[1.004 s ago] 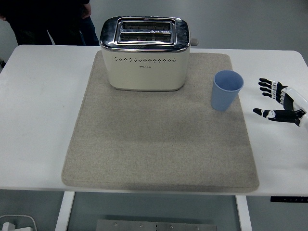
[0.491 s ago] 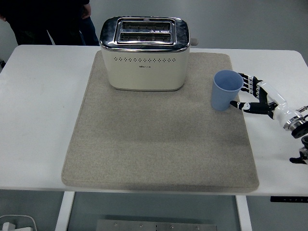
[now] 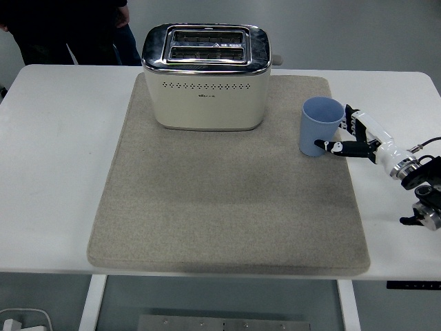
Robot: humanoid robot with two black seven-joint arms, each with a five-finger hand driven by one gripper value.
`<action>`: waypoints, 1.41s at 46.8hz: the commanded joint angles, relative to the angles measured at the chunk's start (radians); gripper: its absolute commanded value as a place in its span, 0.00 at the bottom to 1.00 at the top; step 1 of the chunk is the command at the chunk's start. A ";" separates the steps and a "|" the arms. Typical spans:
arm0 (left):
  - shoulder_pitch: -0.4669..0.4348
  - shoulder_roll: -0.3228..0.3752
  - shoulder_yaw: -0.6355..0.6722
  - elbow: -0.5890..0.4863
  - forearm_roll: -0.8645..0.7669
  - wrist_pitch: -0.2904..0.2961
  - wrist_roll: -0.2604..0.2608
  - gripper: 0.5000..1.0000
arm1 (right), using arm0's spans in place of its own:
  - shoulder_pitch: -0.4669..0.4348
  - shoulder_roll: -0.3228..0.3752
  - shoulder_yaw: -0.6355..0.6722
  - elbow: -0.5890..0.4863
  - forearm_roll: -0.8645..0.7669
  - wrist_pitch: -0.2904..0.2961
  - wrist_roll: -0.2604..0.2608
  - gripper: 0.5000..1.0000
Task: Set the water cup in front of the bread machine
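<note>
1. One cup (image 3: pixel 321 127): light blue, upright, open mouth up. It stands on the mat at 3 o'clock, near the mat's right edge, to the right of the toaster and slightly nearer the camera, apart from it.
2. One toaster (image 3: pixel 207 75): cream body, chrome top, two slots. It sits on the mat at 12 o'clock, a lever knob on its right side.
3. One mat (image 3: pixel 227 207): grey-beige, rectangular, covering most of the table's middle. The stretch in front of the toaster is bare.
4. One table (image 3: pixel 55 172): white, with bare margins left and right of the mat.
5. One right hand (image 3: pixel 348 136): black and white, entering from 3 o'clock. The fingers (image 3: pixel 351 124) reach around the cup's right side, and the thumb tip touches the cup's lower wall. The hand is closing on the cup, though whether the grip is firm cannot be told; the cup still stands on the mat.
6. One person (image 3: pixel 69 27): dark clothing, standing behind the table at 11 o'clock, only partly in view.
</note>
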 commanded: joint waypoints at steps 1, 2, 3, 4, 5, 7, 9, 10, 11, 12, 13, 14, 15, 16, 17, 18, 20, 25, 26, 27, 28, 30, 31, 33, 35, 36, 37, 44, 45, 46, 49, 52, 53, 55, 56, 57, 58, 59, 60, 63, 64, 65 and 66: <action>0.000 0.000 0.000 0.000 0.000 0.000 0.000 1.00 | 0.001 0.000 0.000 0.002 0.005 0.009 0.000 0.83; 0.000 0.000 0.000 0.000 0.000 0.000 0.000 1.00 | 0.003 0.000 0.002 0.003 0.005 0.010 0.000 0.83; 0.000 0.000 0.000 0.000 0.000 0.001 0.000 1.00 | 0.003 0.000 0.002 0.003 0.005 0.012 -0.001 0.83; 0.000 0.000 -0.002 0.000 0.000 0.001 0.000 1.00 | 0.003 0.000 0.002 0.005 0.005 0.013 -0.002 0.83; 0.000 0.000 0.000 0.000 0.000 0.000 0.000 1.00 | 0.003 0.000 0.002 0.009 0.005 0.013 -0.002 0.84; 0.000 0.000 0.000 0.000 0.000 0.000 0.000 1.00 | 0.004 0.000 0.002 0.014 0.005 0.013 -0.003 0.84; 0.000 0.000 0.000 0.000 0.000 0.000 0.000 1.00 | 0.004 0.000 0.003 0.017 0.005 0.015 -0.011 0.84; 0.000 0.000 0.000 0.000 0.000 0.001 0.000 1.00 | 0.004 0.000 0.003 0.019 0.005 0.015 -0.017 0.84; 0.000 0.000 -0.002 0.000 0.000 0.000 0.000 1.00 | 0.004 0.000 0.003 0.019 0.005 0.015 -0.020 0.84; 0.000 0.000 0.000 0.000 0.000 0.000 0.000 1.00 | 0.004 0.000 0.003 0.020 0.005 0.015 -0.023 0.84; 0.000 0.000 0.000 0.000 0.000 0.000 0.000 1.00 | 0.004 0.000 0.005 0.020 0.005 0.015 -0.023 0.84; 0.000 0.000 0.000 0.000 0.000 0.000 0.000 1.00 | 0.004 0.002 0.005 0.020 0.005 0.015 -0.023 0.84; 0.000 0.000 0.000 0.000 0.000 0.000 -0.002 1.00 | 0.004 0.002 0.005 0.022 0.005 0.016 -0.023 0.84; 0.000 0.000 0.000 0.000 0.000 0.000 0.000 1.00 | 0.004 0.000 0.005 0.023 0.005 0.018 -0.023 0.84; 0.000 0.000 0.000 0.000 0.000 0.001 0.000 1.00 | 0.006 0.002 0.006 0.025 0.005 0.023 -0.023 0.84; 0.000 0.000 0.000 0.000 0.000 0.000 0.000 1.00 | 0.006 0.002 0.006 0.025 0.005 0.026 -0.023 0.84; 0.000 0.000 0.000 0.000 0.000 0.000 0.000 1.00 | 0.006 0.002 0.006 0.025 0.005 0.030 -0.025 0.84; 0.000 0.000 0.000 0.000 0.000 0.000 0.000 1.00 | 0.023 0.002 0.003 0.025 0.005 0.030 -0.040 0.84; 0.000 0.000 0.000 0.000 0.000 0.000 0.000 1.00 | 0.024 0.000 0.003 0.025 0.005 0.030 -0.043 0.84; 0.000 0.000 0.000 0.000 0.001 0.000 -0.002 1.00 | 0.024 0.000 0.003 0.025 0.005 0.030 -0.044 0.84; 0.000 0.000 0.000 0.000 0.000 0.000 0.000 1.00 | 0.026 0.000 0.003 0.023 0.005 0.030 -0.046 0.84; 0.000 0.000 0.000 0.000 0.000 0.000 0.000 1.00 | 0.027 0.000 0.003 0.023 0.005 0.029 -0.051 0.84; 0.000 0.000 0.000 0.000 0.000 0.000 0.000 1.00 | 0.027 0.000 0.005 0.023 0.005 0.029 -0.052 0.84; 0.000 0.000 0.000 0.000 0.000 0.000 0.000 1.00 | 0.027 0.002 0.006 0.023 0.005 0.026 -0.058 0.83; 0.000 0.000 0.000 0.000 0.000 0.000 0.000 1.00 | 0.033 0.002 0.003 0.023 0.005 0.020 -0.061 0.81; 0.000 0.000 0.000 0.000 0.001 0.000 0.000 1.00 | 0.037 0.002 0.002 0.023 0.005 0.018 -0.063 0.78; 0.000 0.000 -0.002 0.000 0.001 0.000 -0.002 1.00 | 0.038 0.002 0.002 0.023 0.005 0.018 -0.063 0.72; 0.000 0.000 0.000 0.000 0.000 0.001 0.000 1.00 | 0.041 0.002 0.000 0.023 0.002 0.016 -0.064 0.00; 0.000 0.000 0.000 0.000 0.000 0.000 0.000 1.00 | 0.041 0.000 0.000 0.023 0.000 0.015 -0.063 0.00; 0.000 0.000 0.000 0.000 0.000 0.000 0.000 1.00 | 0.043 0.000 -0.002 0.023 -0.001 0.013 -0.063 0.00; 0.000 0.000 0.000 0.000 0.000 0.000 0.000 1.00 | 0.052 0.000 -0.003 0.023 0.000 0.015 -0.063 0.00; 0.000 0.000 0.000 0.000 0.000 0.000 0.000 1.00 | 0.058 -0.001 -0.003 0.023 0.000 0.018 -0.063 0.00; 0.000 0.000 0.000 0.000 0.000 0.000 0.000 1.00 | 0.058 -0.001 -0.003 0.025 0.002 0.020 -0.063 0.00; 0.000 0.000 0.000 0.000 0.000 0.001 0.000 1.00 | 0.058 -0.005 -0.003 0.025 0.004 0.021 -0.063 0.00; 0.000 0.000 0.000 0.000 0.000 0.000 0.000 1.00 | 0.060 -0.008 -0.002 0.025 0.004 0.023 -0.063 0.00; 0.000 0.000 0.000 0.000 0.000 0.001 0.000 1.00 | 0.060 -0.011 -0.002 0.026 0.004 0.024 -0.063 0.00; 0.000 0.000 -0.002 0.000 0.000 0.000 0.000 1.00 | 0.060 -0.012 -0.002 0.028 0.004 0.026 -0.063 0.00; 0.000 0.000 0.000 0.000 0.000 0.001 0.000 1.00 | 0.060 -0.017 0.000 0.034 0.004 0.027 -0.063 0.00; 0.000 0.000 0.000 0.000 0.000 0.001 -0.002 1.00 | 0.060 -0.020 0.000 0.043 0.004 0.030 -0.063 0.00; 0.000 0.000 0.000 0.000 0.001 0.000 0.000 1.00 | 0.058 -0.043 0.000 0.092 0.005 0.039 -0.063 0.00; 0.000 0.000 0.000 0.000 0.000 0.000 0.000 1.00 | 0.057 -0.054 0.002 0.107 0.007 0.039 -0.063 0.00; 0.000 0.000 0.000 0.000 0.000 0.000 0.000 1.00 | 0.055 -0.064 0.002 0.121 0.007 0.039 -0.063 0.00; 0.000 0.000 0.000 0.000 0.000 0.001 0.000 1.00 | 0.053 -0.077 0.002 0.136 0.013 0.039 -0.063 0.00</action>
